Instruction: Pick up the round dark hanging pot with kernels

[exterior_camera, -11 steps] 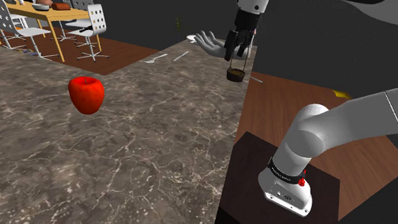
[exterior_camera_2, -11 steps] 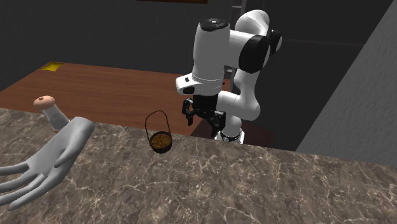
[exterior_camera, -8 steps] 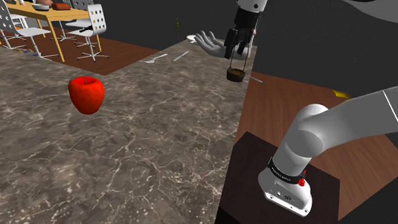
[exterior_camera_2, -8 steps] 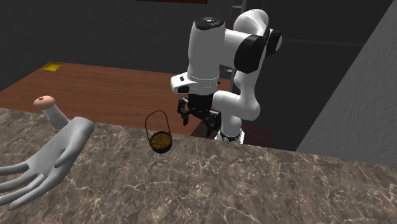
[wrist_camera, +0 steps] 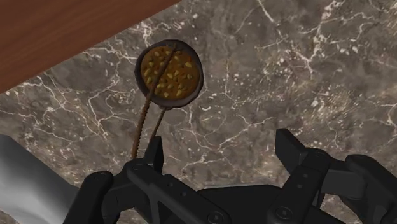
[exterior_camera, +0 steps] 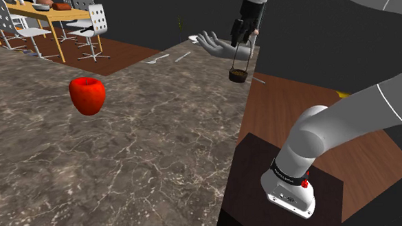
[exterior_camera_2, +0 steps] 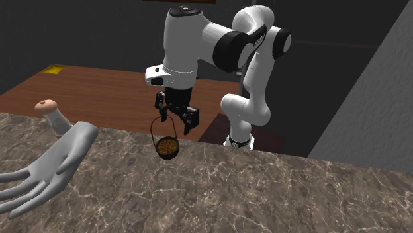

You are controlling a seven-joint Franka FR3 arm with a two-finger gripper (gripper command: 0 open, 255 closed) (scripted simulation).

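Note:
A small round dark pot [exterior_camera_2: 168, 147] full of yellow kernels stands on the marble counter [exterior_camera_2: 265, 192] near its edge, its thin wire handle arching upright. In the shoulder view the pot [exterior_camera: 238, 75] sits directly under my gripper [exterior_camera: 241, 36]. My gripper [exterior_camera_2: 177, 119] hovers at the top of the handle, open. In the wrist view the pot [wrist_camera: 169, 72] lies beyond the fingers, and the handle wire runs back to one finger [wrist_camera: 153, 153], close against it; the other finger stands well apart. My gripper [wrist_camera: 222, 153] holds nothing.
A grey hand sculpture [exterior_camera_2: 53, 162] lies on the counter beside the pot, also seen behind it [exterior_camera: 214, 44]. A red apple [exterior_camera: 87, 95] sits farther along the counter. The counter edge drops to a wooden floor [exterior_camera: 288, 99]. My stand [exterior_camera: 285, 188] is below.
The arm has swung over: in the second exterior view the gripper moved left, from right of the pot to above its handle. The pot has not moved.

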